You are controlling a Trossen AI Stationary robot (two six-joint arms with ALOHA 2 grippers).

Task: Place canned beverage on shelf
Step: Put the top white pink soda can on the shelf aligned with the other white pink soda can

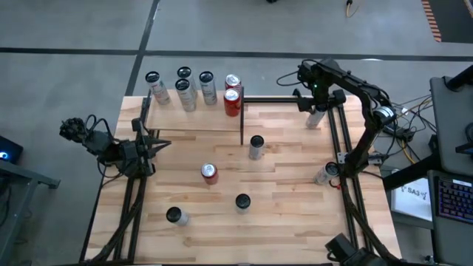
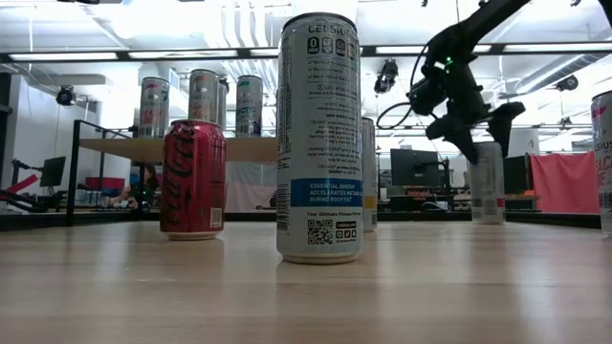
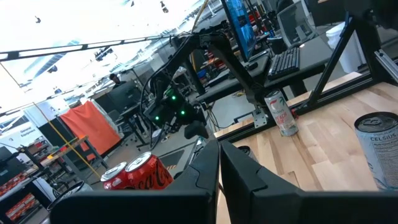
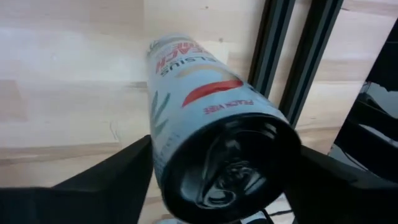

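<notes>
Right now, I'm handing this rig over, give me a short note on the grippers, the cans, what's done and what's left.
Right gripper: at the table's far right corner, fingers either side of an upright silver can, still apart, not clamped yet.
Left gripper: shut, empty, waiting at the left side by the shelf.
Done: six cans stand on the shelf.
Left: grip this can, carry it to the shelf; five more cans remain on the table.
</notes>
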